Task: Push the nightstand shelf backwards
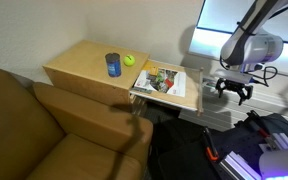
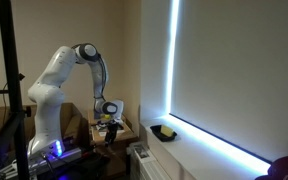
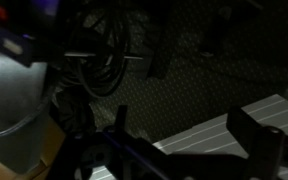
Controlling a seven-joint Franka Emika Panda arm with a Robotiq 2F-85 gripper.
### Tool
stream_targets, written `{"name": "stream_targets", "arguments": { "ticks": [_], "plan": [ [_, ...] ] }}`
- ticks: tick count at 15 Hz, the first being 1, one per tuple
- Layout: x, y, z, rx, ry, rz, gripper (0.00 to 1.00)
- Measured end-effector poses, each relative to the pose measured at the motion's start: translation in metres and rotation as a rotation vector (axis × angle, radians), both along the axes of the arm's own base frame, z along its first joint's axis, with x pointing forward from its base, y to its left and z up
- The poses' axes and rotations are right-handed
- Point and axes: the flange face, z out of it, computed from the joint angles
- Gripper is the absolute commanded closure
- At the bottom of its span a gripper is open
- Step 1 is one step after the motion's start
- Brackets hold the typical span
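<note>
The nightstand (image 1: 84, 65) is a low tan wooden cabinet beside the brown sofa. Its shelf (image 1: 189, 98) is a thin tan board pulled out to the side, carrying colourful magazines (image 1: 160, 78) and white papers. My gripper (image 1: 234, 92) hangs in the air just beyond the shelf's outer end, apart from it, fingers spread and empty. In an exterior view the gripper (image 2: 110, 124) sits low near the furniture. In the wrist view the gripper (image 3: 189, 135) shows two dark fingers wide apart over dim floor and cables; the shelf is not visible there.
A blue can (image 1: 113, 65) and a green ball (image 1: 129, 60) stand on the nightstand top. The brown sofa (image 1: 44, 130) fills the lower left. A black bag (image 1: 179, 150) lies on the floor below the shelf. A bright window (image 1: 209, 40) is behind the arm.
</note>
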Motion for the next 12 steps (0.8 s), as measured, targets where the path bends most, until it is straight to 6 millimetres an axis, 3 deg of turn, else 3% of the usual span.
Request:
{"name": "stream_targets", "arguments": {
  "ticks": [4, 8, 12],
  "plan": [
    [0.027, 0.009, -0.021, 0.019, -0.021, -0.062, 0.0],
    [0.03, 0.011, -0.022, 0.015, -0.02, -0.054, 0.0],
    [0.057, 0.028, -0.026, 0.016, -0.063, -0.027, 0.0]
  ]
}}
